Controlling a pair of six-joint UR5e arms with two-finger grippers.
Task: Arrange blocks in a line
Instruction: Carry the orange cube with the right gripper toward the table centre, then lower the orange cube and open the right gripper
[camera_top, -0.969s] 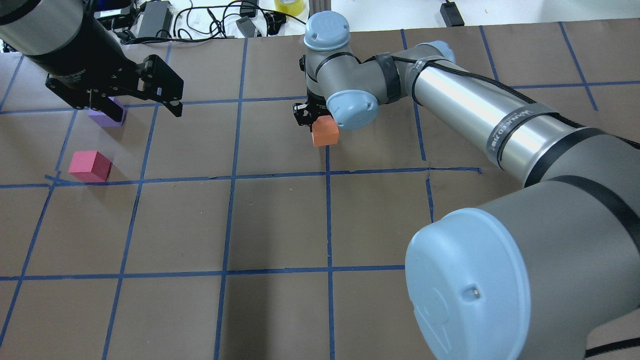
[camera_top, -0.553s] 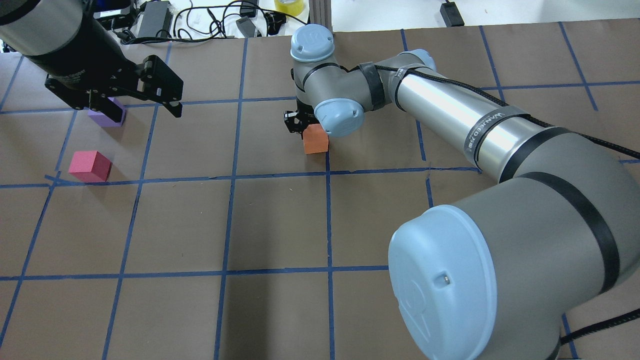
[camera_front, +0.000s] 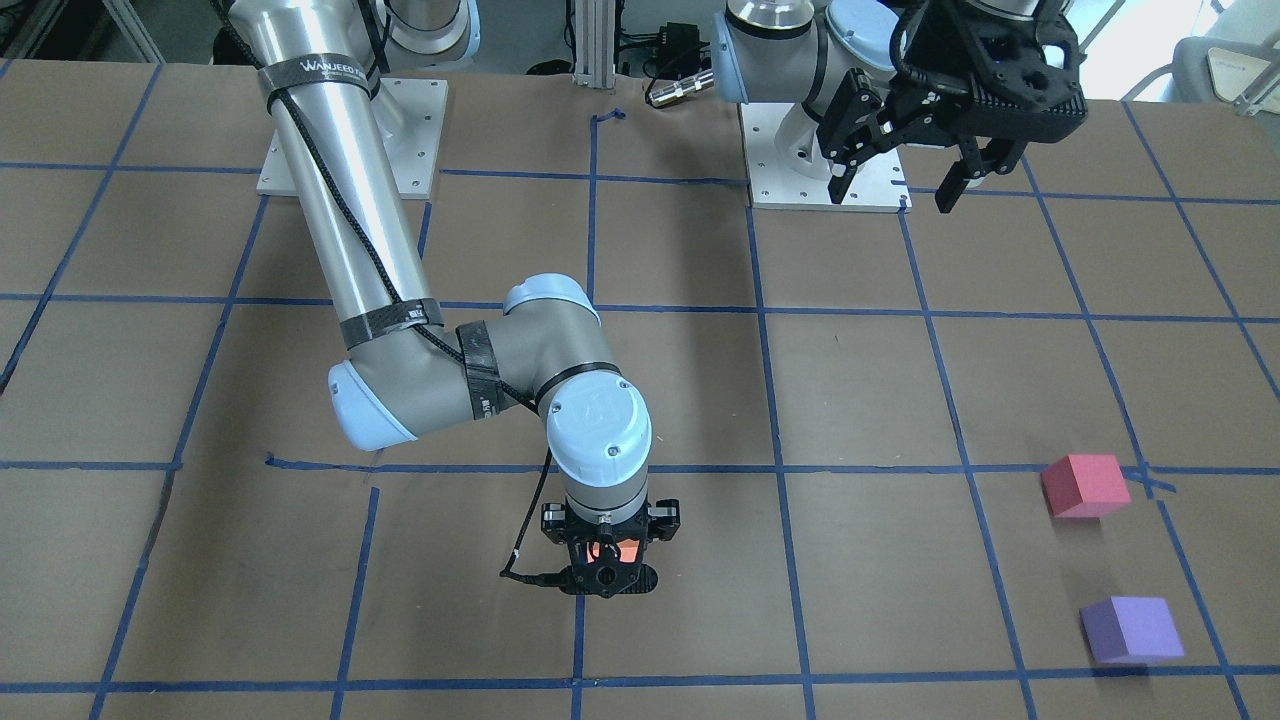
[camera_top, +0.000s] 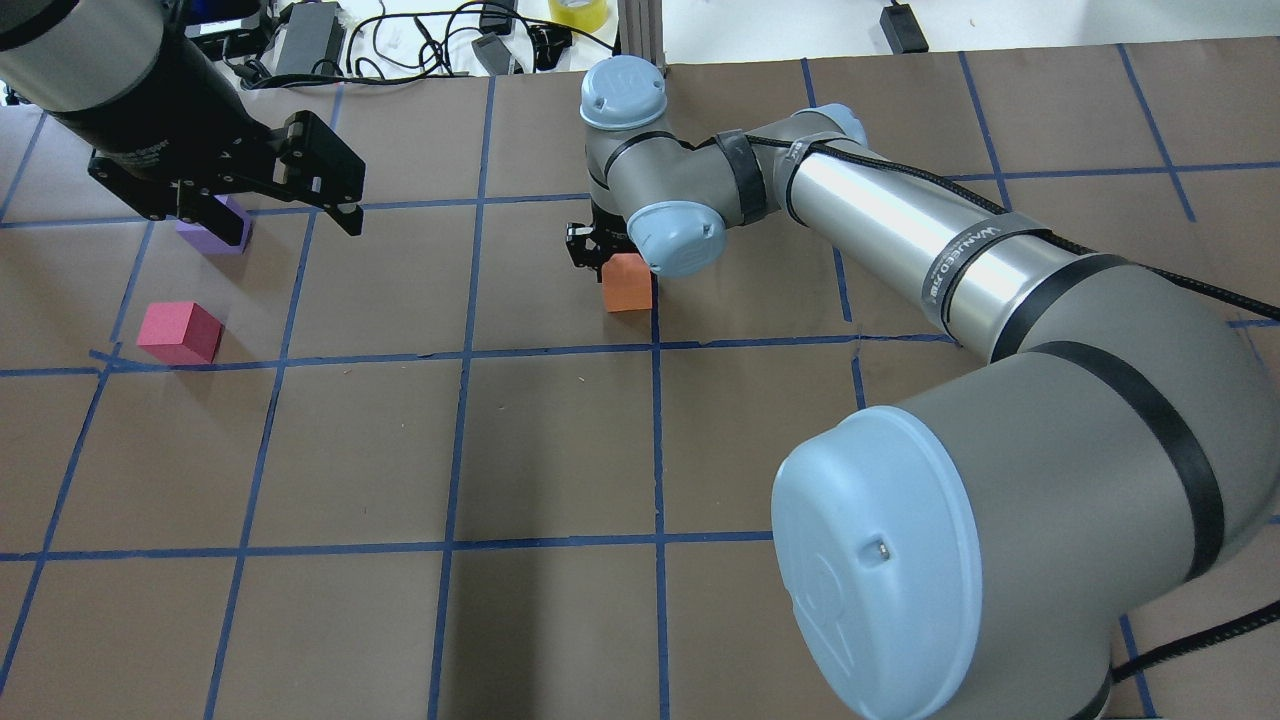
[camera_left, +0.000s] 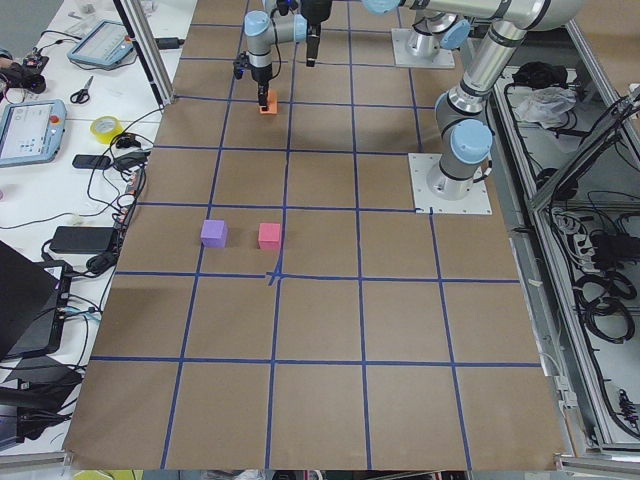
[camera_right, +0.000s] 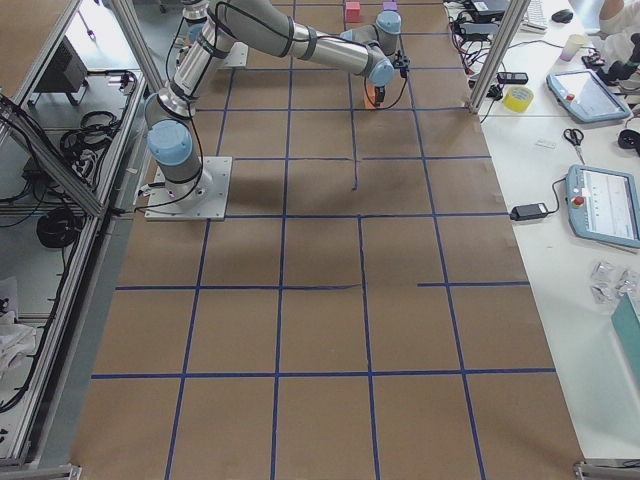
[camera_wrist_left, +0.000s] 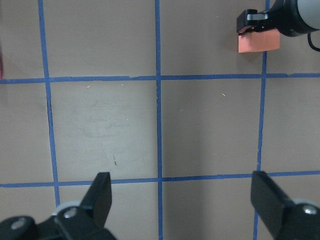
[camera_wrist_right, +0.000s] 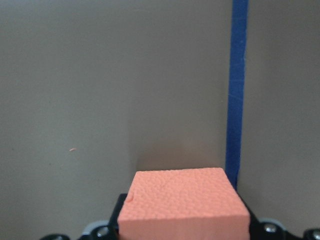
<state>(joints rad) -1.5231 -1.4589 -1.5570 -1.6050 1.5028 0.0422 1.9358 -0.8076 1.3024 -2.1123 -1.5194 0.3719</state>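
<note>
On the robot's left side, the left gripper is being held above the table with its fingers wide apart and nothing between them. Near it, the purple block and the pinkish-red block are lying on the brown paper, near each other but not touching. Well apart from them, toward the robot's right, the orange block is being released from the opening fingers of the right gripper. It is low, just beside a blue tape line. Whether it is touching the paper cannot be told. The left arm is being judged the nearer one to the pair. The paper is looking flat and matte, so sliding is not being expected.
</note>
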